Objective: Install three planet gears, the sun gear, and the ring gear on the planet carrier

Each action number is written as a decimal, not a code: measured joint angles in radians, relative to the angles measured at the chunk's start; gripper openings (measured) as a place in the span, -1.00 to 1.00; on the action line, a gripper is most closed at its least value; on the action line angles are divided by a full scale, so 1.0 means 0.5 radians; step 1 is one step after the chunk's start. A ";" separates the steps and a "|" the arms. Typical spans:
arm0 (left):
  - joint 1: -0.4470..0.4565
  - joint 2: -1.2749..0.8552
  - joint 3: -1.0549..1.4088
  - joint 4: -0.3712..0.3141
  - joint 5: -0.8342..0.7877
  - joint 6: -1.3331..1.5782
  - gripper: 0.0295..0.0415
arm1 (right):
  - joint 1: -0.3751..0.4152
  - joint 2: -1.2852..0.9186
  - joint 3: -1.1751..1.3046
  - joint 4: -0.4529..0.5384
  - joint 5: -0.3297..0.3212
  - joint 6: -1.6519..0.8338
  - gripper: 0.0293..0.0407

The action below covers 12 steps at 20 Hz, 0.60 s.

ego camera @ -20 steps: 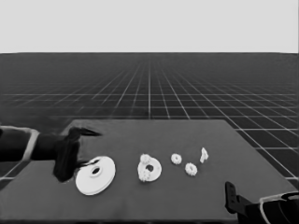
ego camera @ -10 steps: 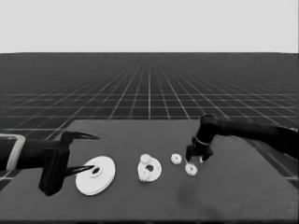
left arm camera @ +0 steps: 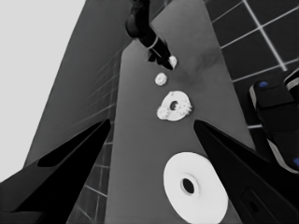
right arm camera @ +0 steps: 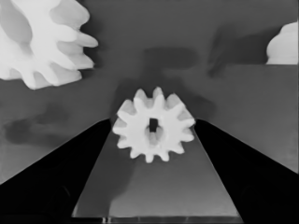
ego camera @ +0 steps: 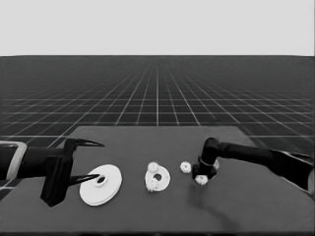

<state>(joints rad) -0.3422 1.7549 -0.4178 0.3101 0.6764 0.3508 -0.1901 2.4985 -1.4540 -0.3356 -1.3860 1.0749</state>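
The right gripper [right arm camera: 152, 140] hangs over a small white toothed planet gear [right arm camera: 153, 129] on the dark desk [ego camera: 246, 206], fingers apart and straddling it, seemingly to grasp it.

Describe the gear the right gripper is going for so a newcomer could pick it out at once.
Start at the smaller round part in the middle of the table, which already carries two gears. Look toward the right arm: two loose gears lie there. The one meant is the gear directly under the right gripper, framed by its open fingers, not the free gear closer to the smaller round part.
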 joint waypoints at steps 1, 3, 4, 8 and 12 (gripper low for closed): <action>0.000 0.000 0.000 0.000 0.000 0.000 0.49 | -0.006 0.003 -0.007 -0.005 0.005 -0.003 0.61; 0.000 0.000 0.000 0.000 0.000 0.000 0.49 | -0.011 0.006 -0.014 -0.009 0.009 -0.005 0.61; 0.000 0.000 0.000 0.000 0.000 0.000 0.49 | -0.012 0.006 -0.016 -0.010 0.010 -0.006 0.61; 0.000 0.000 0.000 0.000 0.000 0.000 0.49 | -0.012 0.007 -0.017 -0.011 0.011 -0.006 -0.66; 0.000 0.000 0.000 0.000 0.000 0.000 0.49 | -0.012 0.007 -0.017 -0.012 0.011 -0.006 -0.66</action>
<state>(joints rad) -0.3422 1.7549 -0.4178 0.3101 0.6764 0.3508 -0.1960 2.5019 -1.4627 -0.3414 -1.3805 1.0717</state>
